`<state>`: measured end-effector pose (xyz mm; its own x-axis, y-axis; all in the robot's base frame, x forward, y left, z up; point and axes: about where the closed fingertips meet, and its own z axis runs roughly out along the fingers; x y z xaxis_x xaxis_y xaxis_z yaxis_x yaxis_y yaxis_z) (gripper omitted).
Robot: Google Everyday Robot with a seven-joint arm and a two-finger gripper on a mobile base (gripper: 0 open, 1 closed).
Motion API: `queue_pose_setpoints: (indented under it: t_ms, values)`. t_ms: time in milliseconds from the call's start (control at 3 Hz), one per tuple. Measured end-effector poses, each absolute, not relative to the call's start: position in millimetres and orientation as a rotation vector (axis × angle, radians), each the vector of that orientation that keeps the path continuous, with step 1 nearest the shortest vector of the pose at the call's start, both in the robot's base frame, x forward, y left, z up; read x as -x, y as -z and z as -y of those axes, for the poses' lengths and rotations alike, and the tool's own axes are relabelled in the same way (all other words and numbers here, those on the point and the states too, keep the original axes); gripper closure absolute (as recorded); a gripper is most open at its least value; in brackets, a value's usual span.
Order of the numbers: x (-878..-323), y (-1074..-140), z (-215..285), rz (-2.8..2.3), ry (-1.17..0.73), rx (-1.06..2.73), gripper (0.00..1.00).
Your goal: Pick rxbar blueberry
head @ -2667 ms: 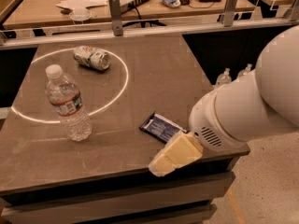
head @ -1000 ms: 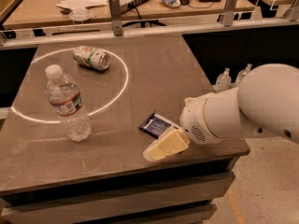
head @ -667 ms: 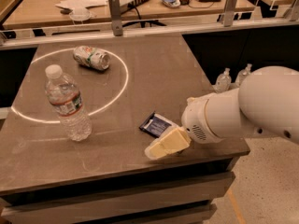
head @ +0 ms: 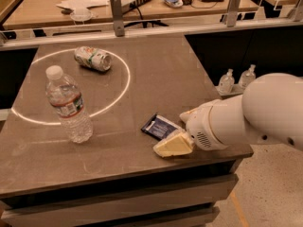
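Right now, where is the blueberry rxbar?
In the camera view, the rxbar blueberry lies flat near the table's front right edge, right of the water bottle, with the claw at its near end.

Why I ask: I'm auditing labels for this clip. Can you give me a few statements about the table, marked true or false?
1. The rxbar blueberry lies flat near the table's front right edge. True.
2. The water bottle lies on its side. False: it stands upright on the left side of the table.
3. The crushed can lies farther back than the bottle. True.
4. The hand is over the can. False: it is low at the front right edge, right beside the bar.
5. Bottle and bar touch. False: bare tabletop separates them.
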<state>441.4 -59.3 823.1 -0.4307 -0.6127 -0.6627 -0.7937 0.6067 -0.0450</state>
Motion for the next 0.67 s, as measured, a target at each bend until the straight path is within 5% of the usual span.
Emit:
queue_pose_setpoints:
  t_ms: [667]
  values:
    - [-438.9, -826.6, 59.4, -2.189, -0.358, 1.121, 0.99]
